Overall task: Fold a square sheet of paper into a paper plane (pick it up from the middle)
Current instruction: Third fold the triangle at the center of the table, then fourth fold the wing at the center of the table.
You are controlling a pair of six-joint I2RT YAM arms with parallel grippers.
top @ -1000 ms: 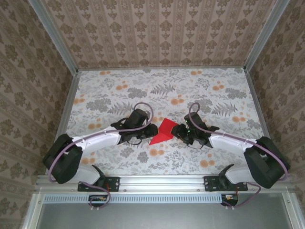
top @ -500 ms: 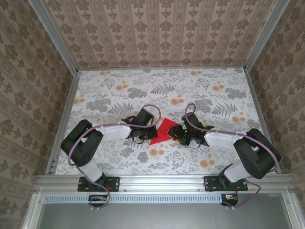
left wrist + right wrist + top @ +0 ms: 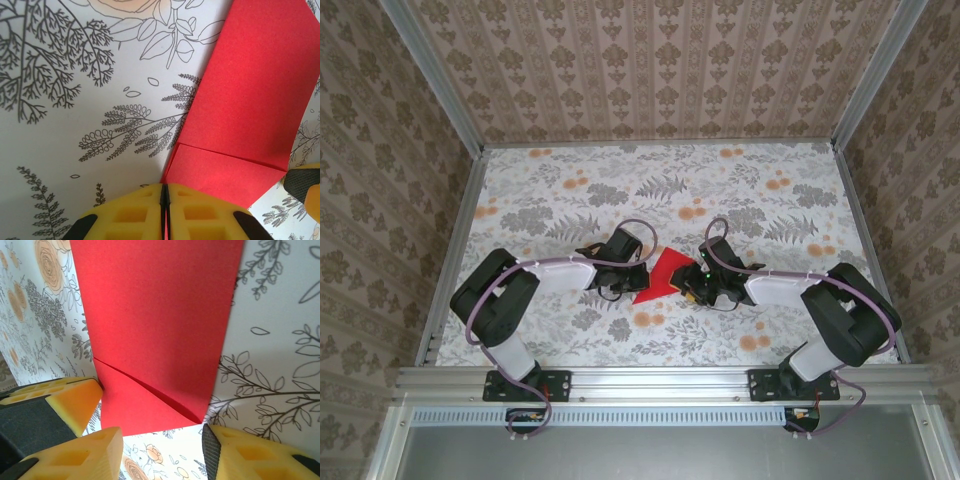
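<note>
Red paper (image 3: 250,100) corner in left claw (image 3: 165,189)

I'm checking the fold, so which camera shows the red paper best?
Right wrist: the red paper is close and sharp, folded flap plain. Left wrist shows it off to one side, cropped; top shows it small.

The left gripper (image 3: 643,274) and right gripper (image 3: 689,281) hem the red paper (image 3: 666,274) from 2 sides. The table (image 3: 620,180) beyond it and nearer the bases lies open.
</note>
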